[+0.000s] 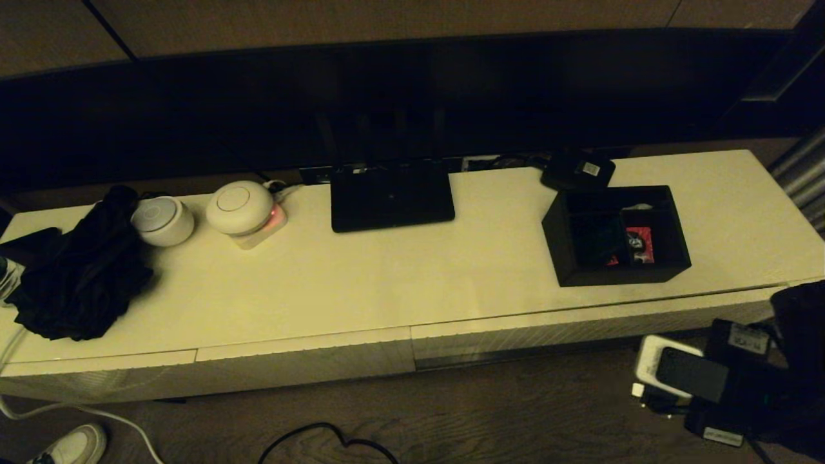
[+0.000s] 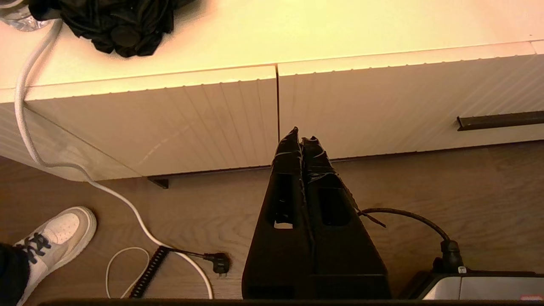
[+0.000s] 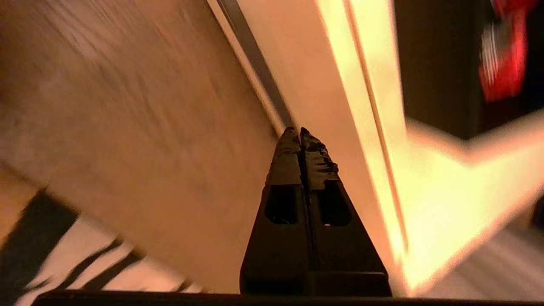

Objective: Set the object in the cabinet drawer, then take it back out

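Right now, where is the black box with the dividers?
In the head view, the black box stands on the cabinet top, toward the robot's right, just in front of the small black device with a white label.

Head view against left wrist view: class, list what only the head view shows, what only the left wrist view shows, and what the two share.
Only the head view: the black box with red packets, the router, two round white devices, all on the cabinet top.
Only the left wrist view: the left tool, shut, hanging before the drawer fronts; the dark drawer handle; a plug on the floor.
Both: the black cloth, the white ribbed drawer fronts, the white shoe, the white cable.
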